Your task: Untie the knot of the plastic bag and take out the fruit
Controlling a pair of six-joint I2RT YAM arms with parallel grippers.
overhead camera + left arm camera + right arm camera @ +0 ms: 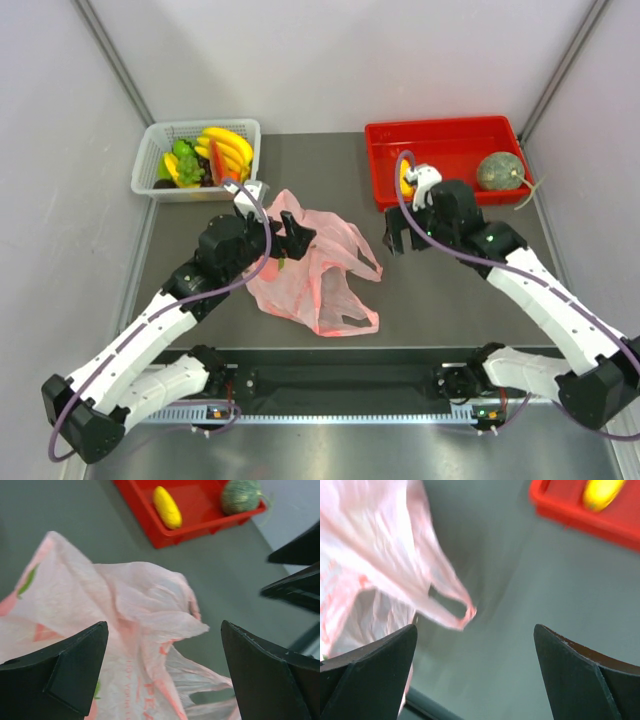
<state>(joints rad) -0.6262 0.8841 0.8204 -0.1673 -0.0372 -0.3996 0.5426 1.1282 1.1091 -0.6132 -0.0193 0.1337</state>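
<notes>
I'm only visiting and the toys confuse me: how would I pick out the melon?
Look to the red tray at the far right of the table. The melon lies at its right end, by the rim. It is round, dull green and rough-skinned, while the yellow fruit at the tray's other end is small, bumpy and oblong.

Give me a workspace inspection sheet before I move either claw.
Surface: grey tabletop, no spills seen.
Job's things: translucent pink plastic bag crumpled mid-table, one loop handle loose; round dull-green melon and small yellow fruit in the red plastic tray.
Clutter: white mesh basket holding bananas and green grapes.
Claws: left claw open over the bag; right claw open between bag and tray.
Cables: purple cables looped along both arms.
Surroundings: pale walls.
</notes>
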